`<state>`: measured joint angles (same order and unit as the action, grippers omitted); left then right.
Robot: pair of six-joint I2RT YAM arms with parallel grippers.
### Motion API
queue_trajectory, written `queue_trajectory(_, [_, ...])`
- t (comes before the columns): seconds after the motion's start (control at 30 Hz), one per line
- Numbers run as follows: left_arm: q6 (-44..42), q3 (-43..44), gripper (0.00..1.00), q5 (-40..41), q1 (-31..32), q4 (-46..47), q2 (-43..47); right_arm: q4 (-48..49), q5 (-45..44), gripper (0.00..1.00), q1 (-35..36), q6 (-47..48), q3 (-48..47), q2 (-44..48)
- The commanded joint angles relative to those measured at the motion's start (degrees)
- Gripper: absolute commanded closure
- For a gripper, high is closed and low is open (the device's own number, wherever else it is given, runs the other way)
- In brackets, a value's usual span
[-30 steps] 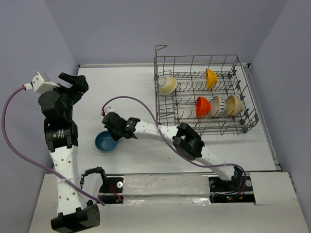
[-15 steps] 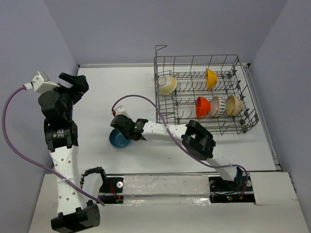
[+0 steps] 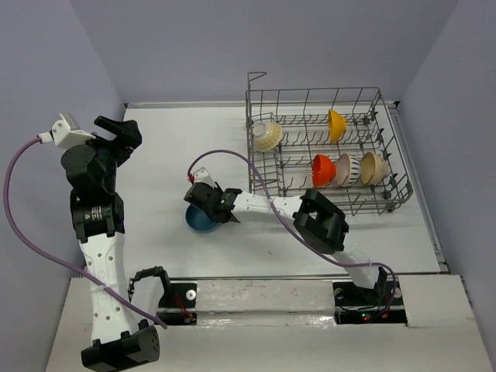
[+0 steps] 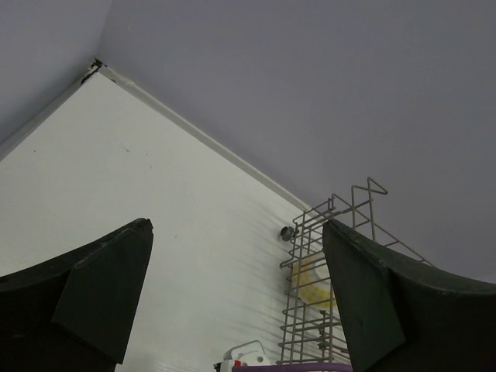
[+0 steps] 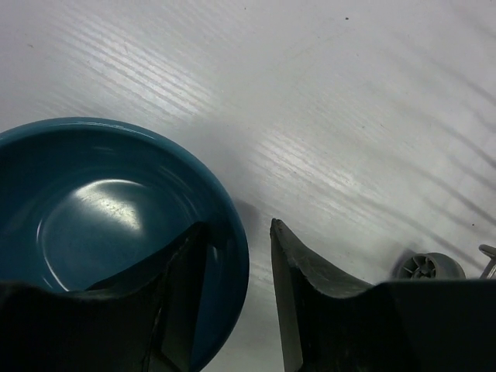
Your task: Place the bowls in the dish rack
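Left tool [image 4: 238, 225] hung idle at nine o'clock, its fingers spread wide and holding nothing. Right tool [image 3: 208, 200] was loosely straddling the rim of the blue bowl [image 3: 198, 222], one finger inside and one outside. It had brought the bowl across the table [image 3: 178, 147] toward three o'clock, closer to the dish rack [image 3: 314, 101]. Other bowls already stood between the rack's tines. This looked like the last one to load, and it was still outside the rack.

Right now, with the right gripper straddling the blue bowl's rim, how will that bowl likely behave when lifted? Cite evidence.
The blue bowl looks glossy, with highlights inside, so it may slip in the right gripper. Held at one rim edge only, it will probably hang tilted. It seems rigid and would likely keep its shape.
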<state>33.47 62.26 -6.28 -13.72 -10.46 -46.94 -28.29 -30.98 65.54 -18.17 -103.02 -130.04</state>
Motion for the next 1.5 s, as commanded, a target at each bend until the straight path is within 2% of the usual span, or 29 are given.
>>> queue_trajectory(0.0, [-0.78, -0.56, 0.01, -1.1, -0.17, 3.25, 0.88, 0.52, -2.59, 0.54, -0.5, -0.2, 0.02, 4.09])
queue_trajectory(0.17, [-0.69, -0.74, 0.01, -1.19, -0.26, 3.6, 0.88, 0.08, -2.33, 0.52, -0.5, 0.6, -1.13, 6.9])
queue_trajectory(0.53, [-0.6, -0.91, 0.01, -1.1, -0.26, 3.95, 0.62, -1.5, 1.62, 0.53, 0.64, 0.86, -4.38, 11.39])
queue_trajectory(0.97, [-0.69, -0.38, 0.01, -1.1, -0.17, 3.78, 0.09, -2.82, 10.06, 0.54, 5.65, 0.16, -15.97, 0.76])
queue_trajectory(1.47, [-0.51, -0.3, 0.01, -1.19, -0.26, 3.69, 0.27, -3.08, 12.52, 0.55, 5.65, -1.34, -17.12, -5.31])
